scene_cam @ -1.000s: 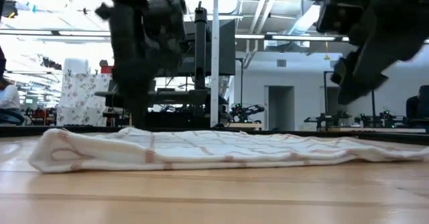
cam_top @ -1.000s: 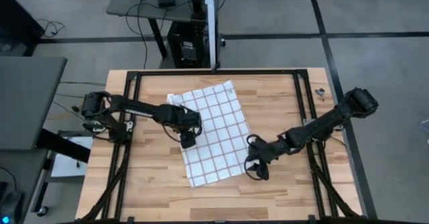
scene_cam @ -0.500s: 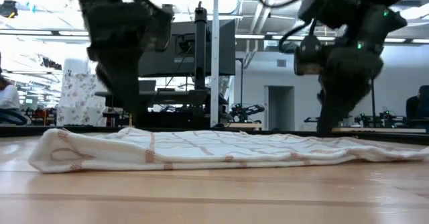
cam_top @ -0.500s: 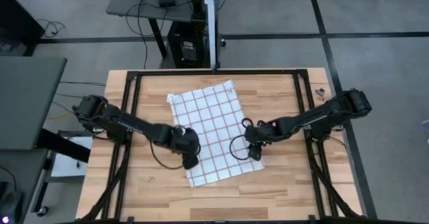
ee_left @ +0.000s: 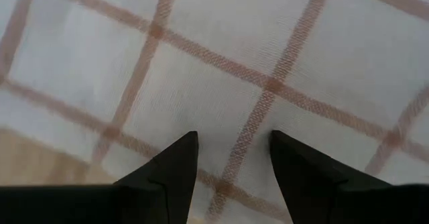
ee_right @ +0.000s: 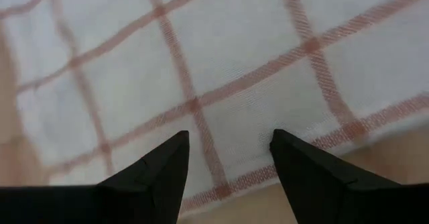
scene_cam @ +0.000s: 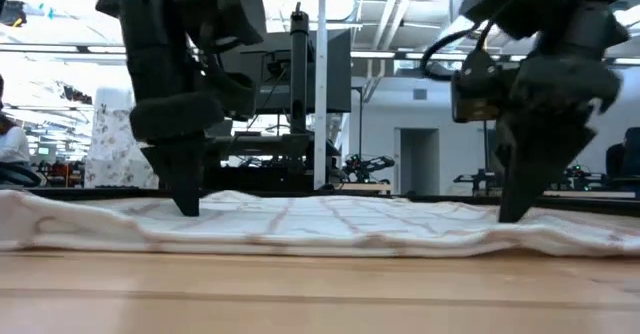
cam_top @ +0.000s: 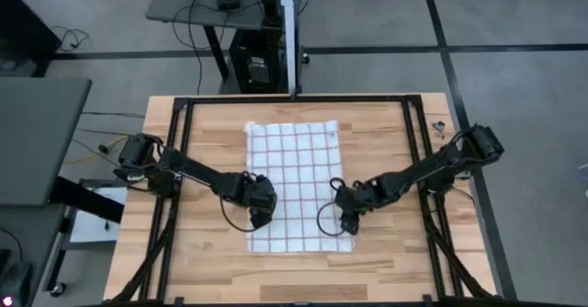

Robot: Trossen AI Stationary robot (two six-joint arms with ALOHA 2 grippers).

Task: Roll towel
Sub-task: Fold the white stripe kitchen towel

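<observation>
The towel (cam_top: 296, 186) lies spread flat in the middle of the wooden table (cam_top: 386, 261), a white rectangle crossed by a grid of thin reddish-brown lines, its long sides running from the far edge toward the near edge; in the low view the cloth (scene_cam: 330, 224) shows as a low, slightly rumpled band across the tabletop.

The left gripper (cam_top: 258, 210) is down at the towel's left edge, toward the near end; its 2 dark fingers (ee_left: 171, 174) stand apart, their tips on the cloth over a white square just beside a reddish line, with a strip of bare wood visible past the hem; nothing is pinched between them.

The right gripper (cam_top: 348, 217) is down at the towel's right edge, roughly level with the left one; its 2 fingers (ee_right: 164, 167) are likewise spread, tips resting on the cloth near the hem, wood showing beyond it; no fold of cloth is caught between them.

In the low view both grippers reach down from above, the left (scene_cam: 185, 189) and the right (scene_cam: 520, 194), each touching the towel's top surface, well apart from one another.
</observation>
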